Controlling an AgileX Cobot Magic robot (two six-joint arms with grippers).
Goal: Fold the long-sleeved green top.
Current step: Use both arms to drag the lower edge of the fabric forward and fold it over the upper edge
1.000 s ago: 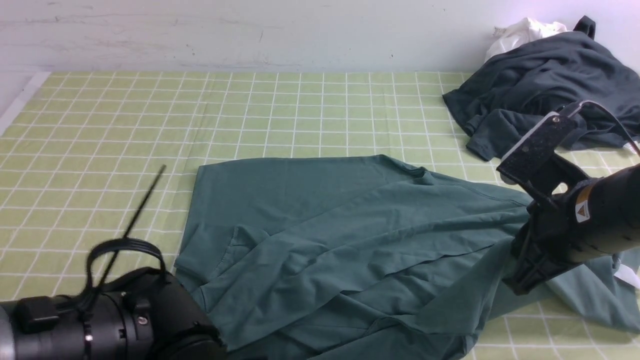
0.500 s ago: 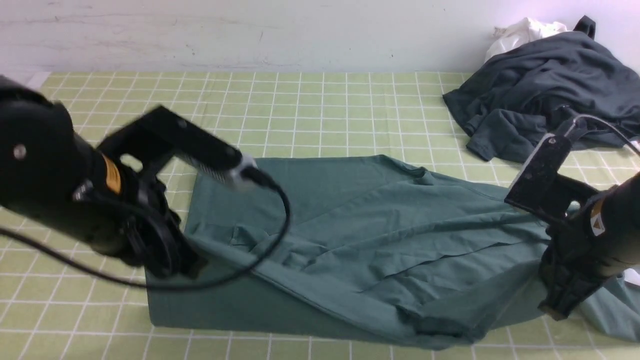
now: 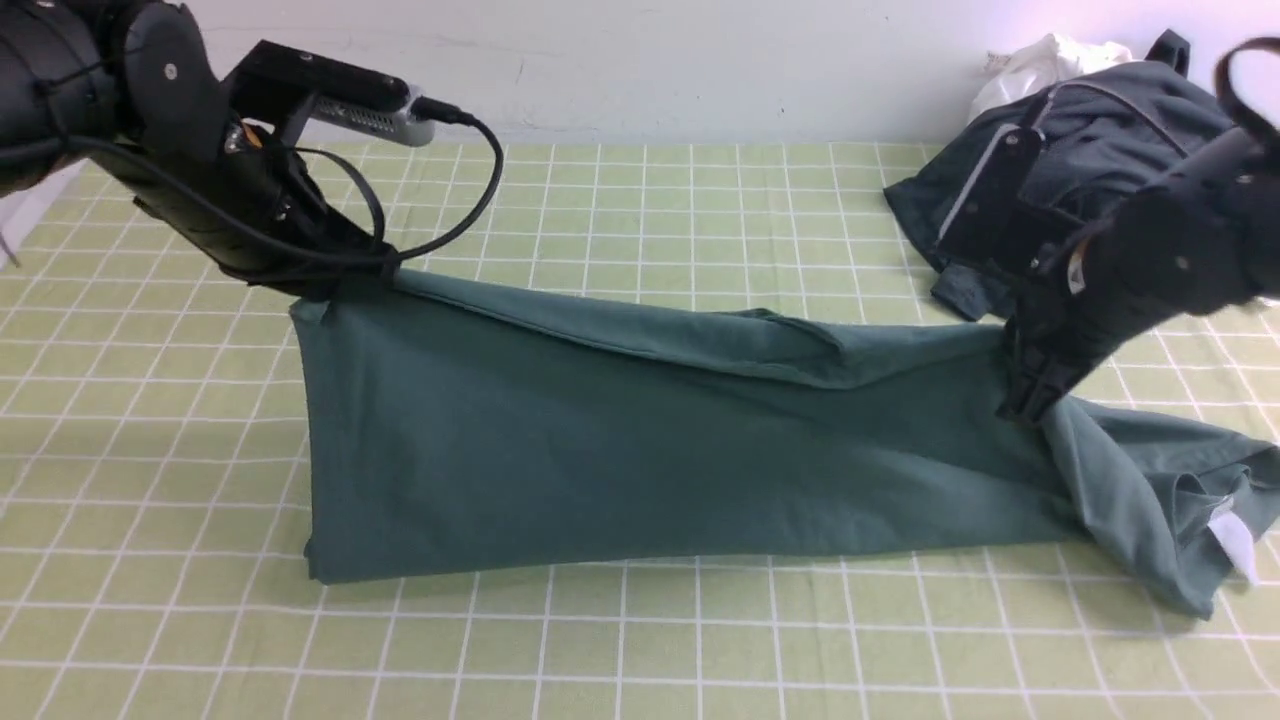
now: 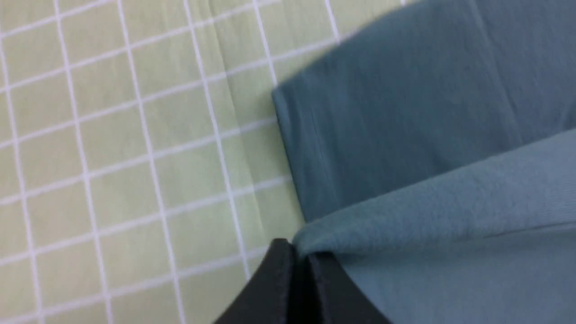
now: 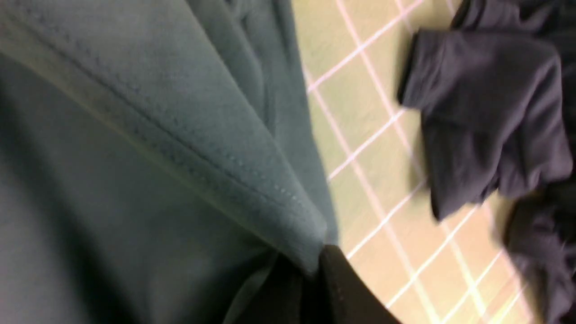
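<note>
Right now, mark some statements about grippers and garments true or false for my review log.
Both the left gripper and the right gripper are shut on the green long-sleeved top. True.
The top lies flat on the table. False: its held edge is raised, stretched between the grippers.
The dark grey garment lies at the table's far right. True.
The white cloth lies on the green top. False: the white cloth sits behind the grey garment.

Charcoal garment (image 3: 1120, 145) heaped on checked tablecloth (image 3: 640, 200); white cloth (image 3: 1040, 65) seemingly tucked behind.
</note>
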